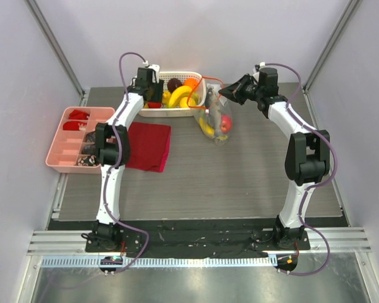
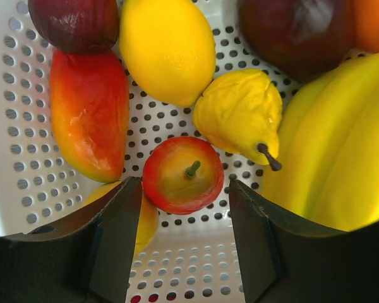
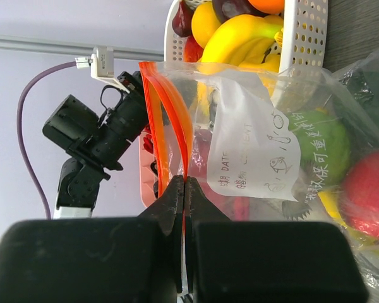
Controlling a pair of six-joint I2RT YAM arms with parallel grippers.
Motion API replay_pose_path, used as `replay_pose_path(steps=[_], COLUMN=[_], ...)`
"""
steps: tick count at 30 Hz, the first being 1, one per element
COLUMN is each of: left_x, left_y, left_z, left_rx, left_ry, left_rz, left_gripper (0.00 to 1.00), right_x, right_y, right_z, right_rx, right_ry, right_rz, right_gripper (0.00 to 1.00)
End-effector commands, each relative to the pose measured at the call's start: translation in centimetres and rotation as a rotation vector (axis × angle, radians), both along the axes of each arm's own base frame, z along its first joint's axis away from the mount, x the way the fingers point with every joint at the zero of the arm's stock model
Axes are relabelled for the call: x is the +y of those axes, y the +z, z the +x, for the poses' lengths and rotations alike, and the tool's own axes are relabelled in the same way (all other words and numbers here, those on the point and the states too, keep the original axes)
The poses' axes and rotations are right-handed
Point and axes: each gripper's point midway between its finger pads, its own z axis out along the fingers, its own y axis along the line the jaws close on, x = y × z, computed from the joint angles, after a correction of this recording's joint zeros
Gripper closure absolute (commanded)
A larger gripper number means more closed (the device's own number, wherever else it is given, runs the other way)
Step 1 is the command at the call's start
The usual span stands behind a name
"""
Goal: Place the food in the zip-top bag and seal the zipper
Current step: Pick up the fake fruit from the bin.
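**Left Jaws Spread Over Basket Fruit; Right Jaws Clamped on Bag Zipper**

Left arm: the left gripper [image 2: 184, 189] points down into the white perforated basket [image 2: 25, 158] at the far side of the table. Its jaws are released, one finger on each side of a small red-and-yellow apple [image 2: 183, 175] that lies stem-up on the basket floor. Contact between fingers and apple cannot be confirmed. Around the apple lie a yellow pear [image 2: 240, 113], a lemon [image 2: 167, 47], a red-orange mango [image 2: 88, 113], a bunch of bananas [image 2: 341, 145] and a dark plum [image 2: 297, 31].

Right arm: the right gripper [image 3: 185, 186] is clenched on the orange-red zipper [image 3: 167, 107] of the zip-top bag [image 3: 240, 95]. The strip loops upward from the closed fingertips, so the mouth gapes at that point.

Bag location: on the table just right of the basket, touching or nearly touching its end wall. Through the clear plastic a green round piece [image 3: 319, 142] and a red piece [image 3: 369, 199] are visible beside the white printed label [image 3: 252, 158].

Other items: a folded dark red cloth [image 1: 148, 145] and a pink compartment tray [image 1: 69, 139] lie to the left.
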Motion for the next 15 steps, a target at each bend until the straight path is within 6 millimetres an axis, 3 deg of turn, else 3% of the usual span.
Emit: replay_pose_path(steps=[1,6,11,15], left_x=[0.6,0.8,0.6,0.4], left_y=[2.5,0.9,0.7,0.9], left_z=[1.7,2.6,3.2,3.2], left_rx=[-0.093,-0.108,-0.127,-0.124], left_ry=[-0.012,0.005,0.005,0.001], left_rz=[0.049,0.057,0.046,0.035], left_gripper=[0.38,0.39,0.41,0.51], right_x=[-0.5,-0.7,-0.8,-0.9], right_y=[3.0,2.8,2.7,2.8], right_z=[-0.3,-0.2,-0.2,-0.2], right_rx=[-0.080,-0.077,-0.078,-0.078], right_ry=[-0.011,-0.011,-0.011,-0.011], right_rz=[-0.012,-0.014,-0.016,-0.014], right_gripper=[0.99,0.99,0.99,0.99])
